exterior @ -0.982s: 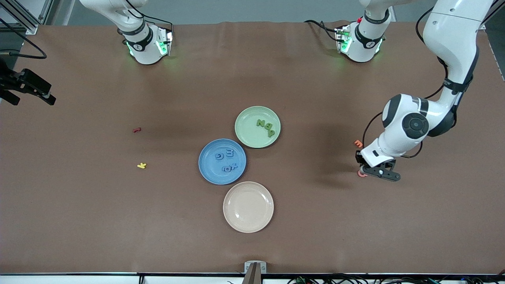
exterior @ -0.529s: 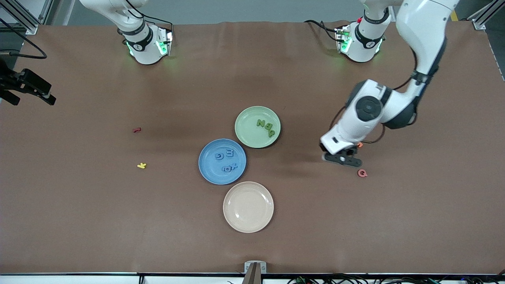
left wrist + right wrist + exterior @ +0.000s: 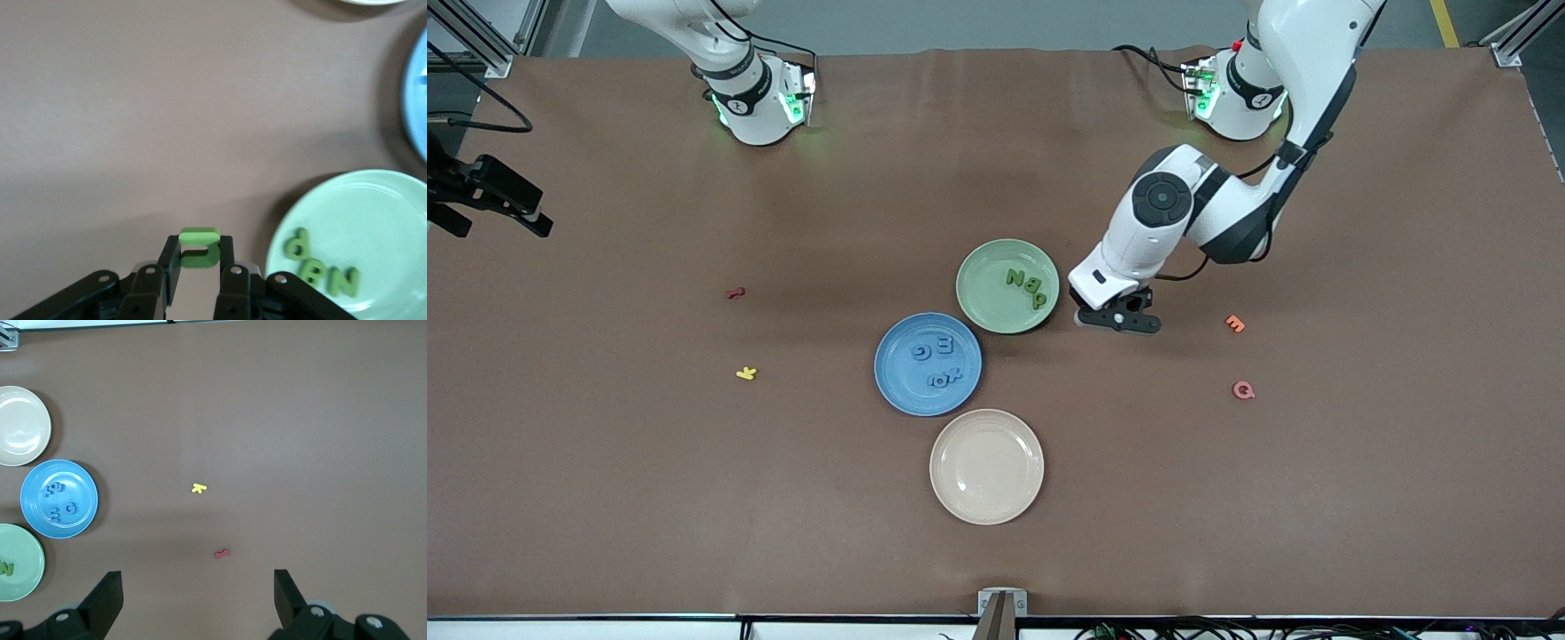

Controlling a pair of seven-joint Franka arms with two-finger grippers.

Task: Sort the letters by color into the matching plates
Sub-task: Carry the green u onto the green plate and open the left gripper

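Beside the green plate (image 3: pixel 1008 286), toward the left arm's end of the worktop (image 3: pixel 1227 498), the left gripper (image 3: pixel 1119 320) hangs over bare surface, fingers (image 3: pixel 170 263) clamped on a green letter (image 3: pixel 199 247). Three green letters (image 3: pixel 1026 284) lie in the green plate. Blue plate (image 3: pixel 927 364) touches it, nearer the front camera, holding four blue letters (image 3: pixel 937 360). Beige plate (image 3: pixel 986 466) sits nearer still. Orange letter (image 3: pixel 1234 324) and pink letter (image 3: pixel 1242 389) lie toward the left arm's end; red letter (image 3: pixel 735 292) and yellow letter (image 3: pixel 746 373) toward the right arm's end. Right gripper (image 3: pixel 198 603) waits high over the worktop, fingers spread wide, holding nothing.
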